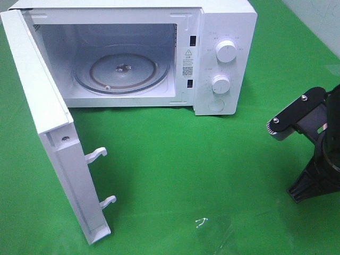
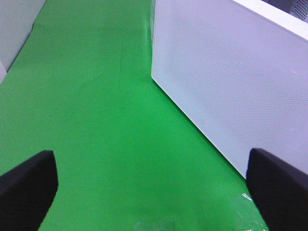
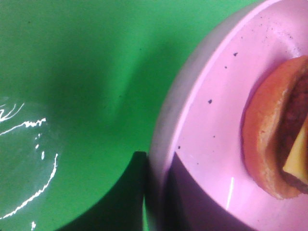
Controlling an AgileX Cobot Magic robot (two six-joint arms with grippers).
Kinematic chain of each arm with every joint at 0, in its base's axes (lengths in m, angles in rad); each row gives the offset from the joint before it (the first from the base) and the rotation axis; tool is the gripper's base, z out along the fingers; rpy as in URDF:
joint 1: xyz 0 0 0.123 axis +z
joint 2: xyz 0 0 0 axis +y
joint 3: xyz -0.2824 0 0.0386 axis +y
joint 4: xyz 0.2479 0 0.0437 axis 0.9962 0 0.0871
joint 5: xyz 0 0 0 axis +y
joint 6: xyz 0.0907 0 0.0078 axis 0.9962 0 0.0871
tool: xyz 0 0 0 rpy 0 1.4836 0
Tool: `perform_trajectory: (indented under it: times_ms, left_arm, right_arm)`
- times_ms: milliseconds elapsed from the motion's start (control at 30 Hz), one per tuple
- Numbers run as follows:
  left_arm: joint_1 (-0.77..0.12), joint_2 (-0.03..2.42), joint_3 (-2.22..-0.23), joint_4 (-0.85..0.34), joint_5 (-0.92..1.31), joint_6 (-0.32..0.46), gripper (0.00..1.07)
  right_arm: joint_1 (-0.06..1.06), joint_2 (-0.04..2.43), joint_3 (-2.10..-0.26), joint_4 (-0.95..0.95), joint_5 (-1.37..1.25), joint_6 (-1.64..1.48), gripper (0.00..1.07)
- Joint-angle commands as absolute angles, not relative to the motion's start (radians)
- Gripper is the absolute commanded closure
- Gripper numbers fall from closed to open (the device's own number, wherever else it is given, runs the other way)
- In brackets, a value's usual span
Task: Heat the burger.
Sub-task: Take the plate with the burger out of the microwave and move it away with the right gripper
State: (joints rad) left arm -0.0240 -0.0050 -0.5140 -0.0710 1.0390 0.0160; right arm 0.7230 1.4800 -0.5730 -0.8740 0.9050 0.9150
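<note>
Left jaws spread wide, right gripper (image 3: 154,192) clamped on pink plate (image 3: 207,134) – green cloth (image 1: 175,159), microwave (image 1: 212,32) open

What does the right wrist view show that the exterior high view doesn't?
Only the right wrist view shows the burger lying on the pink speckled plate, with the right gripper shut on the plate's rim. Only the exterior high view shows the microwave, its door swung open, the bare glass turntable and two dials. Both show the green cloth.
</note>
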Motion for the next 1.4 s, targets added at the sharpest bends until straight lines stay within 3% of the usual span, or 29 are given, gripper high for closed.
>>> perform_trajectory:
  times_ms: [33,767,1000,1200,1400]
  left_arm:
    - [-0.021,-0.023,-0.510,-0.077,1.033,0.015,0.06]
    - [-0.021,-0.023,-0.510,-0.077,1.033,0.015,0.06]
    - [-0.021,-0.023,-0.510,-0.077,1.033,0.015,0.06]
    - [-0.021,-0.023,-0.510,-0.077,1.033,0.015,0.06]
    - [-0.021,-0.023,-0.510,-0.077,1.033,0.015,0.06]
  right_arm:
    - [0.681,1.529,-0.585,-0.949,0.911,0.972,1.05]
    - [0.562,1.803,-0.621,-0.992,0.753,1.249,0.98]
    - [0.562,1.772,-0.632,-0.986,0.753,1.247,0.87]
    - [0.562,1.703,-0.632,-0.905,0.752,1.162,0.68]
    - [0.562,1.566,-0.632,-0.760,0.727,1.015,0.65]
